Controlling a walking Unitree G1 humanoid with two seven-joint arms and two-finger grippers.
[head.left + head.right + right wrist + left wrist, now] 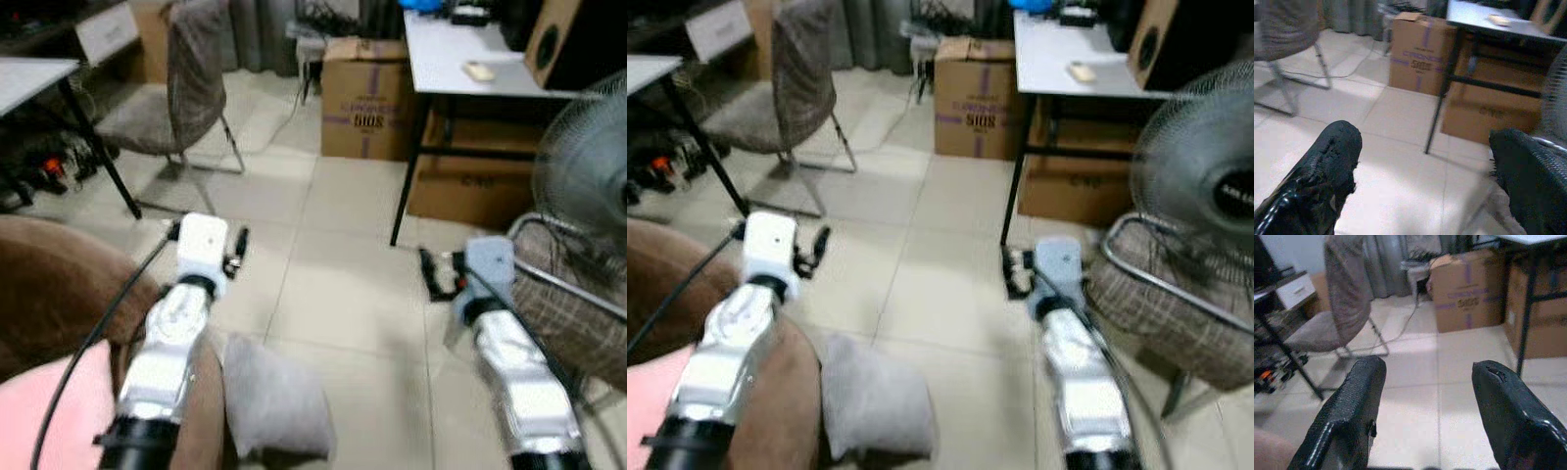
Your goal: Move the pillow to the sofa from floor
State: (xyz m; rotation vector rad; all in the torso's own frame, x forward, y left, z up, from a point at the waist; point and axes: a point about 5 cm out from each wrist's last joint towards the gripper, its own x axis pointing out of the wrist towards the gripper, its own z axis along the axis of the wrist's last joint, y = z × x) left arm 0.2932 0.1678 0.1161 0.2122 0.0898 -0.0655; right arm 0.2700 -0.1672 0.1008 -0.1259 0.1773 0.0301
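Observation:
A grey pillow [274, 399] lies on the tiled floor, leaning against the front of the brown sofa [54, 284] at the lower left. My left gripper [210, 233] is held out above the sofa's edge, beyond and above the pillow, not touching it. In the left wrist view its fingers [1354, 406] stand wide apart with nothing between them. My right gripper [437, 270] hovers over bare tiles to the right of the pillow. It is open and empty too, as its fingers [1332, 161] show in the right wrist view.
A pink cushion [54, 411] rests on the sofa. Ahead stand a grey chair [181, 88], a cardboard box [364, 98] and a white table [470, 69] with another box [470, 181] under it. A fan [588, 166] and a checked chair [578, 313] crowd the right.

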